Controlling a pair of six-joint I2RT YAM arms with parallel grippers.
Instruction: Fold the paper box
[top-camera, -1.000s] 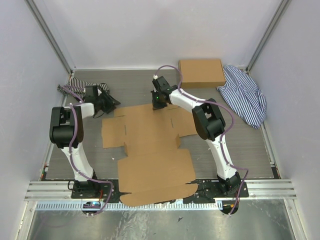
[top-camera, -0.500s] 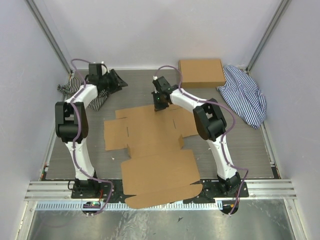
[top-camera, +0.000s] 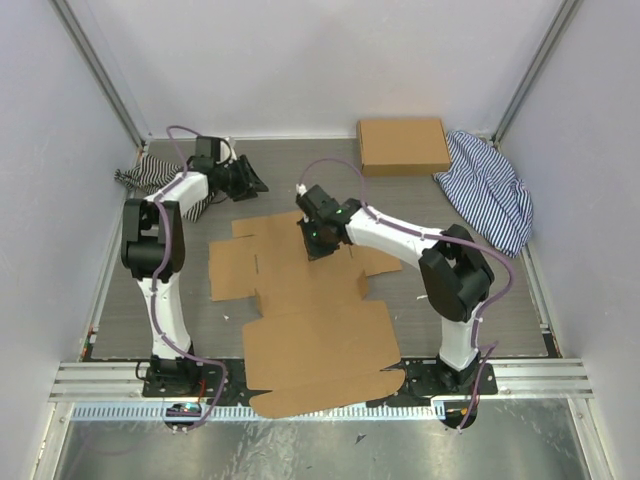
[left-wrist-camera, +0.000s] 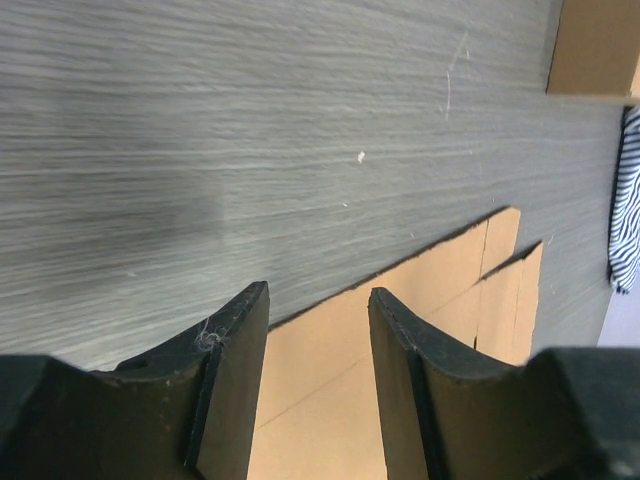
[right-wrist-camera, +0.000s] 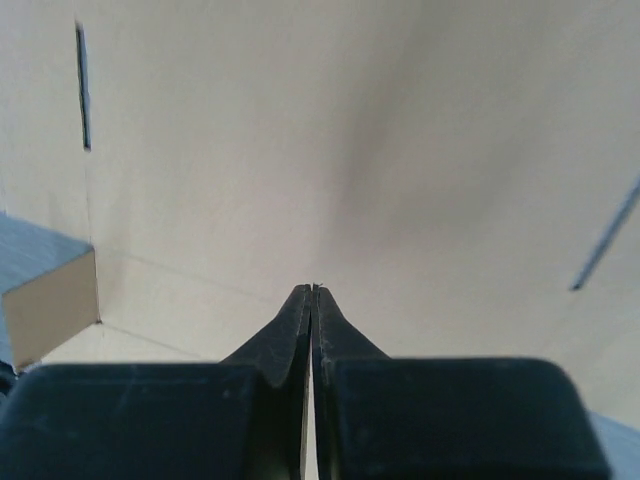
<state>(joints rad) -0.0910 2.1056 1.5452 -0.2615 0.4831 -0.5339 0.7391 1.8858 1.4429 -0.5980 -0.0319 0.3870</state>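
The paper box (top-camera: 312, 325) lies unfolded and flat in the middle of the table, its flaps spread and its near end past the table's front rail. My right gripper (top-camera: 316, 244) is shut, tips just above the box's far panel with nothing between them. The right wrist view shows the closed tips (right-wrist-camera: 313, 291) over plain cardboard (right-wrist-camera: 400, 140) with a slit (right-wrist-camera: 82, 85) at the upper left. My left gripper (top-camera: 257, 183) hangs open just beyond the box's far edge. Its fingers (left-wrist-camera: 235, 370) frame that edge of the paper box (left-wrist-camera: 340, 380) and hold nothing.
Another flat brown cardboard box (top-camera: 403, 145) sits at the back right, also seen in the left wrist view (left-wrist-camera: 595, 45). A striped cloth (top-camera: 490, 190) lies on the right side, a second one (top-camera: 160, 175) at the back left behind the left arm. Walls enclose the table.
The left arm rose a little and shifted right, still beyond the box's far edge. The right gripper came nearer along the far panel, and the box slid slightly toward the front right.
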